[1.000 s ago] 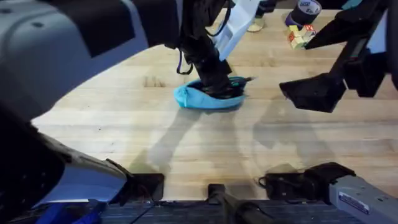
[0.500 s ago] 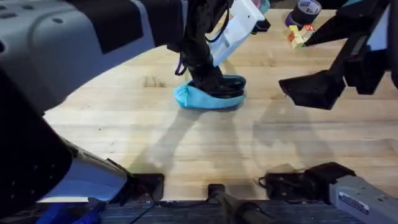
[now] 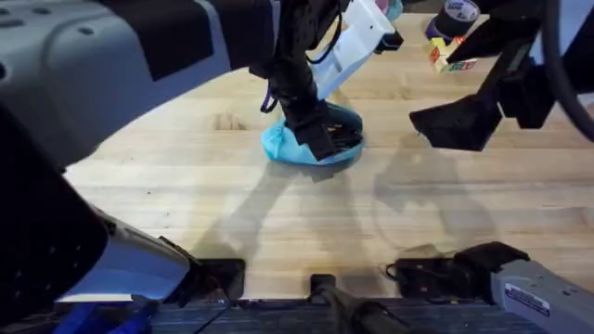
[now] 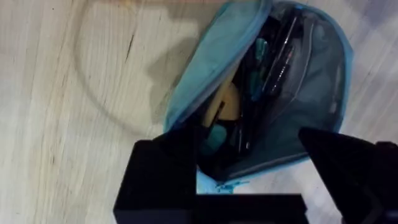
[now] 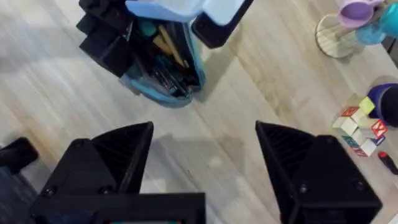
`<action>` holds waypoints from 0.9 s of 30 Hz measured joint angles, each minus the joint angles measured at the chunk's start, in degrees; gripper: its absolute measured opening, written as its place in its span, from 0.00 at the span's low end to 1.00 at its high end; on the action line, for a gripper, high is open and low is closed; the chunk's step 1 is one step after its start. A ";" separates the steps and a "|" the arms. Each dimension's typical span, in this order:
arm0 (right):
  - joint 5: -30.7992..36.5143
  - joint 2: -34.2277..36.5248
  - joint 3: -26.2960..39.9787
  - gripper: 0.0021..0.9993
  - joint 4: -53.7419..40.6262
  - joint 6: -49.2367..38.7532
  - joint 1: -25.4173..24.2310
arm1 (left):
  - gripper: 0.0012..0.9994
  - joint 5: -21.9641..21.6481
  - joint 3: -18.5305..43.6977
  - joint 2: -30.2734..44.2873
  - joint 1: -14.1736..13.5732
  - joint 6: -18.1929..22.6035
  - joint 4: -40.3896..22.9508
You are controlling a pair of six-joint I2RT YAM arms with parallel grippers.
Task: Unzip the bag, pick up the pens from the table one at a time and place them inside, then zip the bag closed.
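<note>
The turquoise bag (image 3: 290, 147) lies on the table (image 3: 186, 195) at mid-back, its zipper open. My left gripper (image 3: 323, 139) is down on it. In the left wrist view the left gripper (image 4: 249, 183) is open, its fingers (image 4: 161, 183) straddling the near end of the bag (image 4: 314, 87). Thin dark pens (image 4: 281, 59) lie inside among teal and yellow items. My right gripper (image 3: 457, 125) hovers open to the right of the bag, holding nothing. The right wrist view shows its gripper (image 5: 205, 168) apart from the bag (image 5: 163, 84).
Coloured blocks (image 3: 447, 54) and a dark-blue roll (image 3: 457, 14) sit at the back right. The right wrist view also shows the blocks (image 5: 360, 127), a purple cup (image 5: 354, 9) and a small red tool (image 5: 387, 163). Bare wood lies in front of the bag.
A dark tip that stuck out of the bag's right end no longer shows. The left gripper has pressed lower and the bag's mouth is spread wider. The right gripper has drifted slightly left.
</note>
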 joint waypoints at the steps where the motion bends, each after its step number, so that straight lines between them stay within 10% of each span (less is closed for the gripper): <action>1: 0.00 0.08 0.00 1.00 0.29 0.00 0.00 | 0.99 0.02 0.00 -0.18 0.00 0.00 -0.03; 10: -1.48 2.77 0.00 1.00 2.32 -0.22 0.00 | 0.99 0.11 0.00 -11.36 1.75 -0.02 -1.97; 27: -7.80 9.52 0.00 1.00 8.44 1.17 10.68 | 0.99 4.07 0.00 -26.47 14.03 4.02 -15.76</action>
